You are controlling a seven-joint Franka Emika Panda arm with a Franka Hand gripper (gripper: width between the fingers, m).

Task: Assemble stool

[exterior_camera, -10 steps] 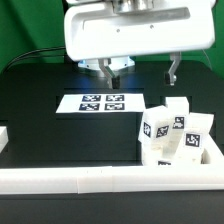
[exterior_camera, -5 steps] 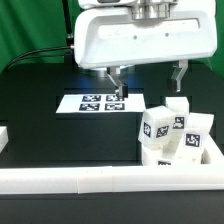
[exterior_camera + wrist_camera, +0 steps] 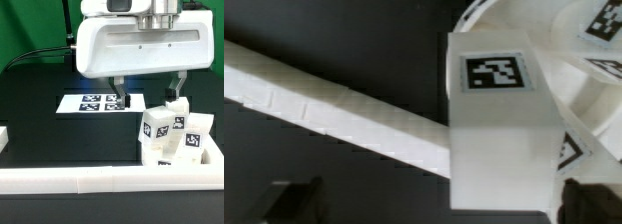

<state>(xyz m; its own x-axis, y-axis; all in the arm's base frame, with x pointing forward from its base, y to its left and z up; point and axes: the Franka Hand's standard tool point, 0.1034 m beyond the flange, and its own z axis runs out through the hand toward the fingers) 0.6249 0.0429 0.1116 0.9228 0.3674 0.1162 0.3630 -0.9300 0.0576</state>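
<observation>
Legs (image 3: 172, 128) stand upright in the upturned seat by the rail (image 3: 100, 178), and the gripper (image 3: 150, 92) hangs wide open above them, holding nothing.

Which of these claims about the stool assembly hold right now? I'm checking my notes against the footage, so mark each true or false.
1. The gripper is open and holds nothing. True.
2. The stool legs lie scattered across the marker board. False: they stand clustered in the corner by the white border rail, at the exterior view's right.
3. The marker board lies flat on the black table. True.
4. A leg is lifted clear of the table. False: none is raised.
</observation>
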